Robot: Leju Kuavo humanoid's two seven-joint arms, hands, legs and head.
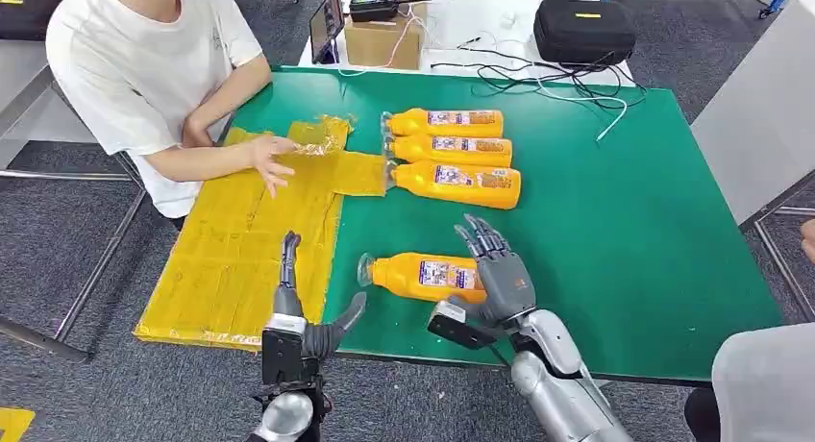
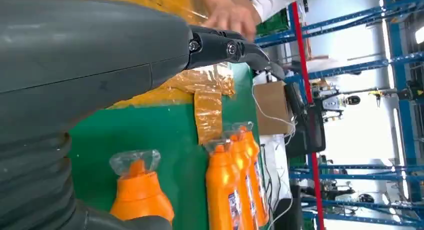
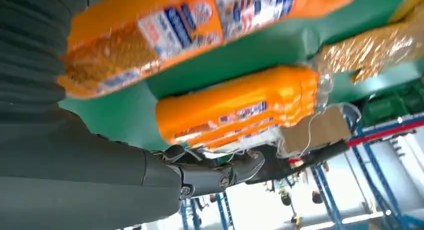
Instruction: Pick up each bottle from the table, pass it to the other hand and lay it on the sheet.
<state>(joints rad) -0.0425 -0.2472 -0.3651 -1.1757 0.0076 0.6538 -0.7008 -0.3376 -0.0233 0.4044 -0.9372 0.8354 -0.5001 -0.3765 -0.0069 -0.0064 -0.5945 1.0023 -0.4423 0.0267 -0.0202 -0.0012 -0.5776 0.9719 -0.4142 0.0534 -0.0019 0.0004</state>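
Note:
An orange bottle point(image 1: 423, 276) with a clear cap lies on its side on the green table point(image 1: 634, 231) near the front edge; it is also seen close up point(image 2: 140, 195) point(image 3: 150, 30). My right hand point(image 1: 498, 269) point(image 3: 75, 165) is at its base end, fingers straight and spread, not closed round it. My left hand point(image 1: 298, 312) point(image 2: 90, 65) hovers open over the right edge of the yellow sheet point(image 1: 240, 250), thumb pointing toward the bottle's cap. Three more orange bottles point(image 1: 452, 159) point(image 2: 237, 185) lie side by side farther back.
A person in a white shirt sits at the table's left, one hand point(image 1: 269, 159) held loosely over the sheet's far part. A cardboard box point(image 1: 382, 40), a black case point(image 1: 582, 29) and loose cables point(image 1: 538, 77) lie beyond the table. Another person's sleeve point(image 1: 764, 384) is at the front right.

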